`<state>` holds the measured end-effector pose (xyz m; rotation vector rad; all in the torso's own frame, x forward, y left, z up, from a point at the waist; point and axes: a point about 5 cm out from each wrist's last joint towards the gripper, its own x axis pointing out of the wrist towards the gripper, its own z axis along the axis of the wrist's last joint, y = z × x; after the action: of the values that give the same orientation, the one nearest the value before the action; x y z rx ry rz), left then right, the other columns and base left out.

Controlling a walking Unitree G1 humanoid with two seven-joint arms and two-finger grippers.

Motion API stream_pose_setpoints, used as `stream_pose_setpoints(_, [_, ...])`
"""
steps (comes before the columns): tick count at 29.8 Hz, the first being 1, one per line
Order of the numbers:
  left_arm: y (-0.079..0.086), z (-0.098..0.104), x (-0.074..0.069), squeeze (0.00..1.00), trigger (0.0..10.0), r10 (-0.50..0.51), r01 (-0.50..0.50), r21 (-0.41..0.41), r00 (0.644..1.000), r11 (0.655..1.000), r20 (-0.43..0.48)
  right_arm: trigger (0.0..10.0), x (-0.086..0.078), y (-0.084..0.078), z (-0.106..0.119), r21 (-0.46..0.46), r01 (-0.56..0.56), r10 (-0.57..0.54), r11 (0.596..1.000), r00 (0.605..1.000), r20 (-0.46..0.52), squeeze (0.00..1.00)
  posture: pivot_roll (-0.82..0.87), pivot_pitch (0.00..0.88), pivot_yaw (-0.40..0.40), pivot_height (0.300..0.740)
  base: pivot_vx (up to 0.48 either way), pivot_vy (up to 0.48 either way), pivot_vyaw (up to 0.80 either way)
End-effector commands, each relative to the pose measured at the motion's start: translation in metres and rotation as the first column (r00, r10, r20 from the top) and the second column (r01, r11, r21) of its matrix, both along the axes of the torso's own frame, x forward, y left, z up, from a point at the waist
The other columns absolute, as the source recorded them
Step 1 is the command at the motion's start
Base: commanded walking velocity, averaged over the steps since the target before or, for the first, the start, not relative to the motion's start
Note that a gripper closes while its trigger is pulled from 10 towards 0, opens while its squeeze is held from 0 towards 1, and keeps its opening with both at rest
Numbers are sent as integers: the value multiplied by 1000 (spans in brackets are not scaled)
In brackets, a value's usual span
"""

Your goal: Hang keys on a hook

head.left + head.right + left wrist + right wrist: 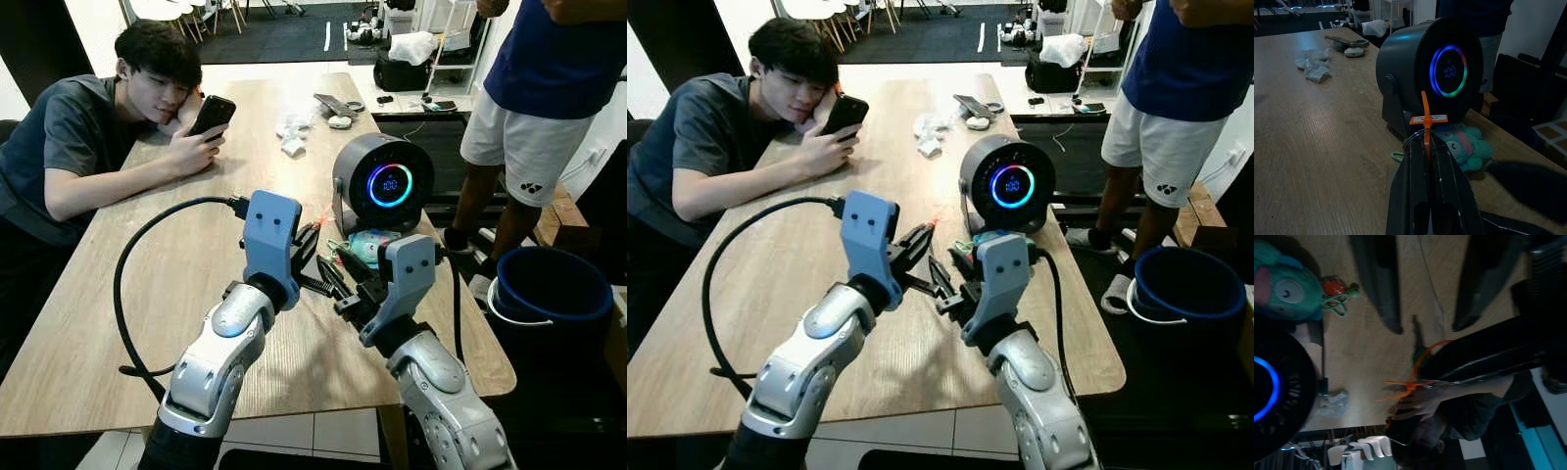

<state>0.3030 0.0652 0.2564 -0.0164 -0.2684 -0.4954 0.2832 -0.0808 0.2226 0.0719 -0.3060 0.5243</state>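
Pinching a thin metal key ring (1413, 139) with an orange zip-tie tag (1425, 119), the left gripper (1426, 147) had its fingers closed, just before the round speaker (382, 183). The right gripper (1425, 316) hovered beside it, fingers spread and empty. Light, stiff and slippery, the ring looked best held across its wire; no hook was visible on the counter (147, 294).

The fan (383, 186) stands on the table (147, 323) just beyond both grippers, a plush toy (1462, 143) at its foot. Bare wood lies left of them (a seated person's arms (108, 181) block the far left). The bucket (549, 294) sits right, probably on the floor.
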Motion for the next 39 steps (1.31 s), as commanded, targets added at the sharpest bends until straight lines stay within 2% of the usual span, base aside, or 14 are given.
stream_pose_setpoints(1, [-3, -4, 0, 0, 10000, -8, 8, 3, 1000, 1000, -11, 10000, -5, 6, -1, 0, -34, 34, 999, 999, -5, 847, -9, 211, 88, 740, 0, 0, 0])
stream_pose_setpoints(2, [-3, -4, 0, 0, 10000, -7, 8, 3, 1000, 1000, -10, 10000, -5, 5, -1, -3, -28, 28, 1000, 1000, -7, 549, -8, 211, 87, 740, 0, 0, 0])
stream_pose_setpoints(3, [-3, -4, 0, 0, 10000, -7, 8, 3, 1000, 1000, -10, 10000, -5, 5, -1, -3, -28, 28, 1000, 1000, -7, 549, -8, 211, 87, 740, 0, 0, 0])
stream_pose_setpoints(4, [-3, -4, 0, 0, 10000, -6, 6, 3, 1000, 1000, -10, 10000, -4, 5, -2, -4, -24, 24, 1000, 1000, -10, 0, -6, 212, 86, 740, 0, 0, 0])
stream_pose_setpoints(12, [-2, -4, 1, 0, 10000, 1, -1, 3, 1000, 1000, -11, 10000, -2, 2, -3, -4, 3, -3, 1000, 1000, -20, 0, -3, 216, 83, 740, 0, 0, 0])
stream_pose_setpoints(27, [-1, -3, 2, 0, 10000, 6, -6, 4, 1000, 1000, -12, 10000, 14, 1, -3, 17, 25, -24, 1000, 999, -40, 0, 5, 215, 86, 740, 0, 0, 0])
stream_pose_setpoints(28, [0, -3, 2, 0, 10000, 10, -10, 4, 1000, 1000, -11, 5098, 21, 3, -3, 28, 29, -28, 999, 998, -53, 0, 11, 214, 82, 740, 0, 0, 0])
stream_pose_setpoints(32, [0, -3, 2, 0, 10000, 12, -12, 4, 1000, 1000, -11, 5098, 22, 5, -3, 31, 28, -27, 999, 998, -55, 0, 12, 215, 81, 740, 0, 0, 0])
stream_pose_setpoints(33, [1, -3, 2, 0, 10000, 15, -14, 4, 1000, 1000, -11, 4000, 22, 6, -3, 32, 26, -24, 999, 998, -57, 0, 13, 214, 80, 740, 0, 0, 0])
stream_pose_setpoints(34, [1, -3, 2, 0, 10000, 15, -14, 4, 1000, 1000, -11, 4000, 22, 6, -3, 32, 26, -24, 999, 998, -57, 0, 13, 214, 80, 740, 0, 0, 0])
stream_pose_setpoints(36, [1, -3, 2, 0, 10000, 18, -18, 3, 1000, 1000, -12, 1255, 23, 6, -4, 33, 23, -21, 999, 998, -61, 0, 11, 215, 78, 740, 0, 0, 0])
stream_pose_setpoints(38, [1, -3, 2, 0, 10000, 18, -18, 2, 1000, 1000, -12, 863, 23, 6, -4, 34, 22, -20, 999, 998, -63, 0, 10, 216, 78, 740, 0, 0, 0])
stream_pose_setpoints(39, [1, -3, 2, 0, 10000, 19, -19, 2, 1000, 1000, -12, 275, 23, 6, -4, 34, 22, -20, 999, 998, -64, 0, 10, 216, 78, 740, 0, 0, 0])
